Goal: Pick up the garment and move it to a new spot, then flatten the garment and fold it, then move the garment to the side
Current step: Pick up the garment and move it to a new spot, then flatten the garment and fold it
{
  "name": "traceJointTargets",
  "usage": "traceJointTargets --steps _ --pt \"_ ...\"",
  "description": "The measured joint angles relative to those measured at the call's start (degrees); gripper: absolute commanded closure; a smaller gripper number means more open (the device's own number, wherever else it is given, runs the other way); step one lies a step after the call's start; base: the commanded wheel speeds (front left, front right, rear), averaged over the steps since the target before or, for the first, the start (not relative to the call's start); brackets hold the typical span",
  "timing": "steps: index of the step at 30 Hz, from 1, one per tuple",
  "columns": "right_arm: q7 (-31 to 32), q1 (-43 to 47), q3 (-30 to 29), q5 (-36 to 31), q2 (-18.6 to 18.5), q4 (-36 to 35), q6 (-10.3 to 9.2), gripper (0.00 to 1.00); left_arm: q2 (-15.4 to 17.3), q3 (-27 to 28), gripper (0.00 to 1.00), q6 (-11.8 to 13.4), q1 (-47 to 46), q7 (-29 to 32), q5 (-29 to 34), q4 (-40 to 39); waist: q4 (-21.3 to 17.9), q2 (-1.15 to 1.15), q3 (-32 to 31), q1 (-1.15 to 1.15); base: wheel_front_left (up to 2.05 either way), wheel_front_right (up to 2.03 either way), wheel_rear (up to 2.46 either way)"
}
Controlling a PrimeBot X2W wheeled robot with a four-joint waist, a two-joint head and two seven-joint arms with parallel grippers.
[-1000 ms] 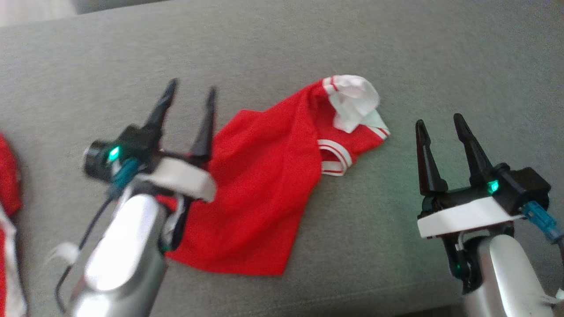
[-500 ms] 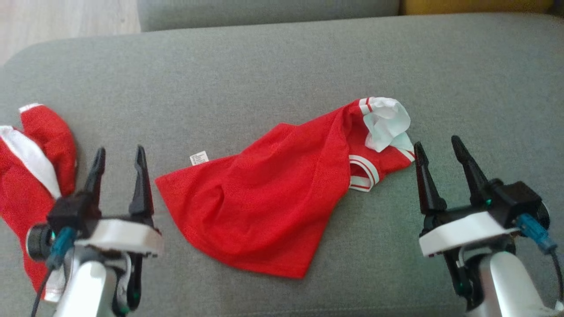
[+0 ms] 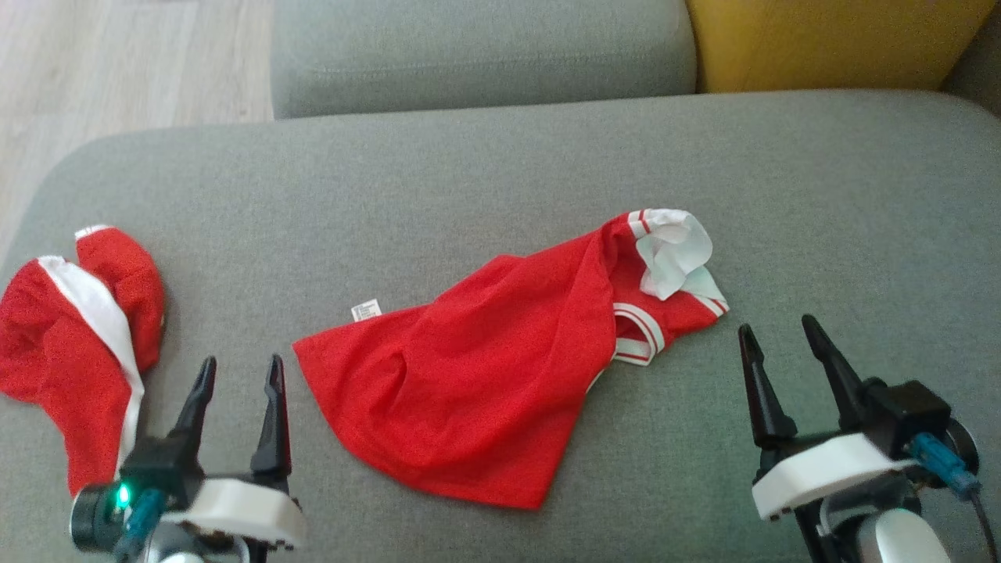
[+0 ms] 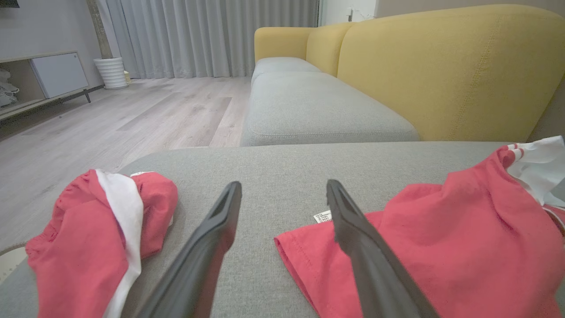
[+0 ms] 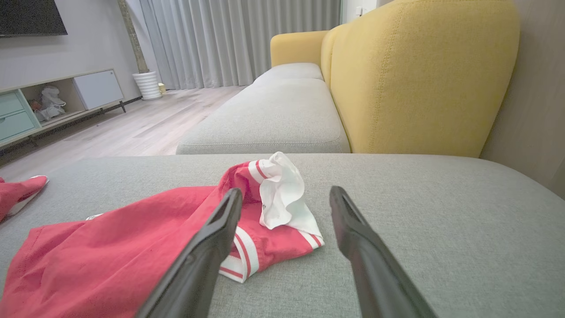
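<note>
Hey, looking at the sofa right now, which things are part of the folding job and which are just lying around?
For the job: red shirt mid-cushion, not yet folded; left gripper and right gripper, both open and empty; grey seat cushion under it.
Lying about: second red garment at the cushion's left end; yellow backrest.

No wording can be read. A small white tag (image 3: 365,310) sticks out from the red garment (image 3: 485,375) at its hem, just ahead of the left gripper (image 3: 242,361) jaws and slightly right; its print is too small to read.
</note>
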Motion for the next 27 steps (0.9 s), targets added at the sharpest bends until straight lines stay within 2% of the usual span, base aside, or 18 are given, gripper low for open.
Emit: traceJointTargets --steps 8,27 --pt "0.67 1.93 0.05 -0.26 0.01 -1.48 0.0 0.0 -0.04 -0.94 0.0 0.59 3.43 0.0 0.49 -0.98 0.07 0.0 -1.6 0.0 0.0 0.0 0.0" --pt "1.05 2.44 0.04 -0.24 0.01 -2.75 0.0 0.0 0.02 -0.94 0.0 0.99 3.51 0.01 0.37 -0.59 -0.07 0.0 -1.42 0.0 0.0 0.0 0.0"
